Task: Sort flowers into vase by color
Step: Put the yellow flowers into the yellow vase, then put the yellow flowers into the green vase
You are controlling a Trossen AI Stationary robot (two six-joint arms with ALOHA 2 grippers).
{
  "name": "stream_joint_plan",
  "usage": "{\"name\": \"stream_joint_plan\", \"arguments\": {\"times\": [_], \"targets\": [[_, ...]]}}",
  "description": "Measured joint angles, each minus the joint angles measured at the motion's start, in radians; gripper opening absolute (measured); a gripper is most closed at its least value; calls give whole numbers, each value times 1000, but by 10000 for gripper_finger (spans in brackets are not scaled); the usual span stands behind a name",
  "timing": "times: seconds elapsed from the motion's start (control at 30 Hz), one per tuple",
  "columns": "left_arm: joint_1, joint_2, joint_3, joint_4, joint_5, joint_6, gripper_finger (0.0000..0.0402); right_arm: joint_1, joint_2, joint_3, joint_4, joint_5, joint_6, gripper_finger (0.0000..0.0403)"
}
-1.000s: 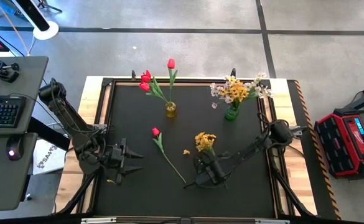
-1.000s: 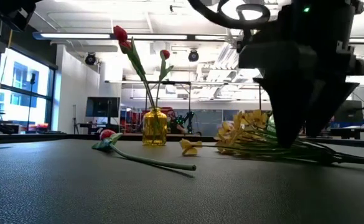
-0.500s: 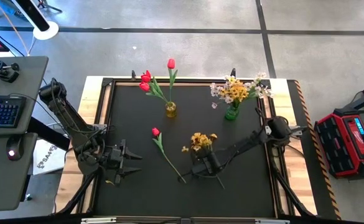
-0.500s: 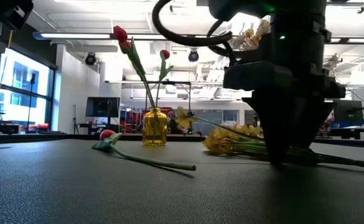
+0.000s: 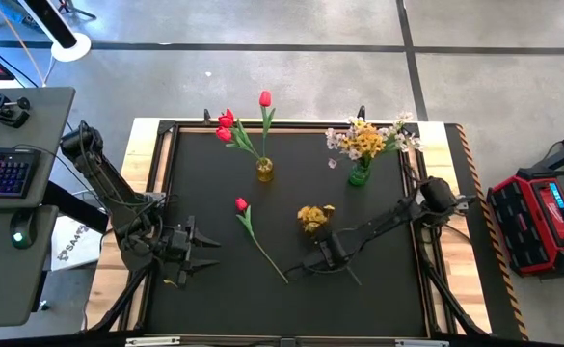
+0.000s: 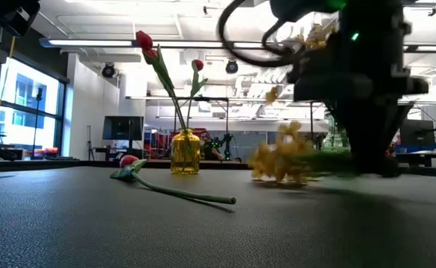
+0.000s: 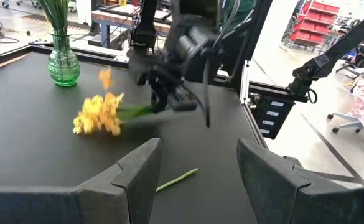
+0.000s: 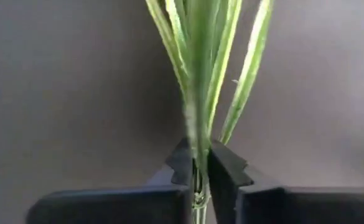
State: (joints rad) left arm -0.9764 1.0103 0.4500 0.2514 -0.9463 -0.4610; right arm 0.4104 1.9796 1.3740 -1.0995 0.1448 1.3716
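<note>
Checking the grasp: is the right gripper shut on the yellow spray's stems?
Shut: the right gripper fingers pinch the yellow spray by its green stems, and its blossoms hang above the table.

Flower and vase count around the yellow glass vase [image 5: 264, 171]

Two glass vases: yellow one and green one [image 5: 359, 174] beside it. Three red tulips [image 5: 228, 126] in the yellow vase, one red tulip [image 5: 241, 204] lying before it, one loose yellow blossom spray [image 5: 312, 216].

Right arm working, left arm parked.
My right gripper [image 5: 327, 253] sits low over the middle of the table, arm stretched in from the right edge, fingers [image 8: 185, 163] pinched nearly together (only stems between them). My left gripper [image 5: 204, 251] waits near the left edge, fingers spread wide.
</note>
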Motion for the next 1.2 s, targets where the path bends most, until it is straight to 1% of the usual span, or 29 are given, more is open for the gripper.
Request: {"name": "stream_joint_plan", "arguments": {"times": [0.07,0.13,0.23,0.37,0.43,0.5,0.6,0.7,0.8,1.03,1.2], "targets": [[0,0,0,0,0,0,200,8,-11,1,-27,23,15,46],[0,0,0,0,0,0,200,11,-13,0,-29,24,16,84],[0,0,0,0,0,-7,200,8,-24,1,-28,20,7,152],[0,0,0,0,0,-12,200,1,-23,1,-38,-30,-10,241],[0,0,0,0,0,-17,200,1,-23,4,-42,-36,-10,275],[0,0,0,0,0,-17,200,1,-23,12,-49,-36,-11,297],[0,0,0,0,0,-17,200,1,-23,20,-44,-38,-14,303],[0,0,0,0,0,-18,200,-12,-23,17,-14,-52,-42,292],[0,8,0,2,-1,-18,200,-43,-23,-2,42,-88,-85,281],[1,51,0,2,0,-46,200,-123,-23,-45,63,-123,-122,274],[0,70,0,4,0,-59,200,-144,-23,-83,112,-159,-133,250]]}}
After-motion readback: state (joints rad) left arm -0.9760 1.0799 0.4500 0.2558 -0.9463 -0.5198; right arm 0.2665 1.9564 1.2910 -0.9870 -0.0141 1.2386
